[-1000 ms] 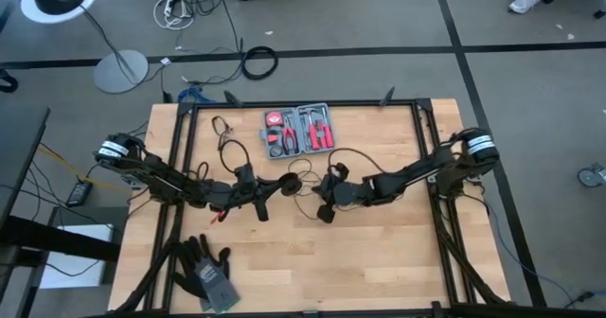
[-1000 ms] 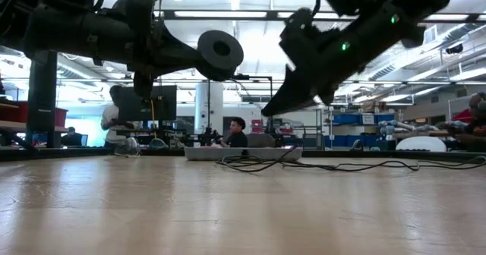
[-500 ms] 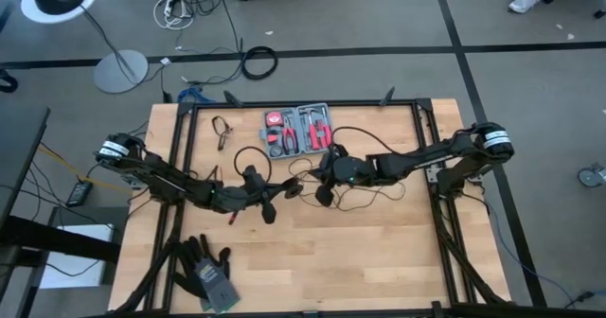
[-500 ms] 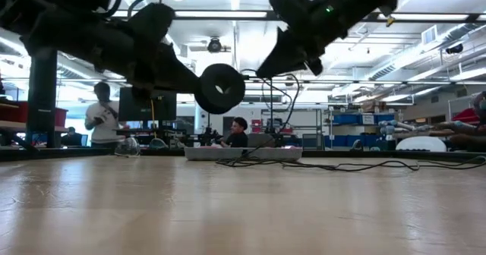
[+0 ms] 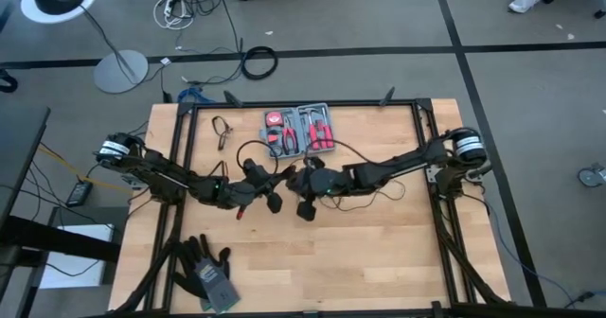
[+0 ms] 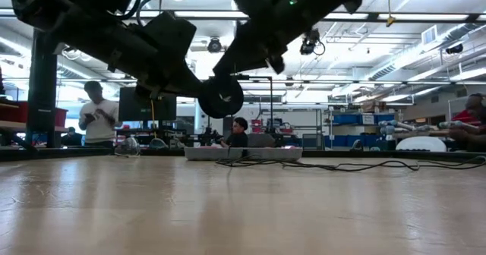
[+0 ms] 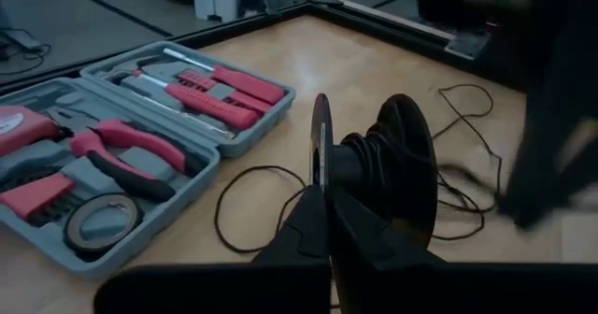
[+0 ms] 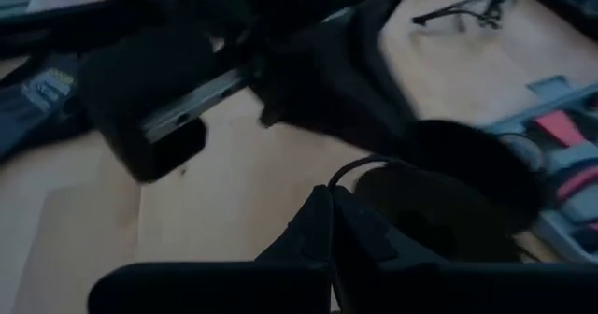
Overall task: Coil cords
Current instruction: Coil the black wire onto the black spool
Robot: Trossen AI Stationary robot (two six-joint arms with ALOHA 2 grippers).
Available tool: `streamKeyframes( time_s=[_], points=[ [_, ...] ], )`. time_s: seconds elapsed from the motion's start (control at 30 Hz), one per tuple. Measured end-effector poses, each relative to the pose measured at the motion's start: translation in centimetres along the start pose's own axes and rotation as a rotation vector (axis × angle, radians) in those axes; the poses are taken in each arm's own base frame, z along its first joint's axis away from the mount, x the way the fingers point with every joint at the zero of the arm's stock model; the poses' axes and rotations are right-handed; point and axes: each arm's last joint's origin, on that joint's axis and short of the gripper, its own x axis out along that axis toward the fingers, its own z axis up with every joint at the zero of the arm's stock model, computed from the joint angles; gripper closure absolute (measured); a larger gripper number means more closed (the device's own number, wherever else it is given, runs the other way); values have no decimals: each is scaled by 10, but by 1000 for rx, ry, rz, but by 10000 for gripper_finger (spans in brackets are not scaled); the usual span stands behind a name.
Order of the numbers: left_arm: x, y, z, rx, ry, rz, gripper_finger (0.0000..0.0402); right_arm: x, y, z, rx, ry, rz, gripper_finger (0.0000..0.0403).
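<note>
The cord is a very thin black wire wound partly round a small round black spool, which hangs above the table in the low view. The rest of the wire lies in slack loops on the wood, right of the grippers in the high view. My left gripper is shut on the spool at the table's middle. My right gripper is close to its right, shut on the wire. My left gripper pinches the thin rim of the spool's nearer flange between its two fingertips. The spool is lifted clear of the table, its axis about level. My right gripper pinches the thin wire between its shut fingertips, right beside the spool; the wire leaves the tips in a small bend.
An open grey tool kit with red tools lies just beyond the grippers toward the far edge. Safety glasses lie at the far left. Dark gloves lie near the front left corner. Black frame rails run along the table's sides.
My right gripper has carried the wire round the spool: first toward the far edge, then back toward the near edge and the table's left. My left gripper has moved a little toward the far edge with the spool, which has sunk slightly. The loose loops on the table have shifted.
</note>
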Motion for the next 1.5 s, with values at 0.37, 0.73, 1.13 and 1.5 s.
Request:
streamKeyframes(
  time_s=[0.37, 0.73, 1.13, 1.5],
  points=[
    [-2, -3, 5, -60, -61, -18, 401, 28, 7, -26, -6, 92, -17, 392],
    [-21, 12, -9, -184, -180, -110, 401, 23, 12, -73, 75, 74, 17, 358],
    [-29, 16, -6, -216, -261, -155, 401, -1, 11, -116, 191, 29, 53, 361],
    [-30, 15, -1, -226, -291, -181, 401, -48, -12, -138, 233, 332, -154, 385]
  ],
)
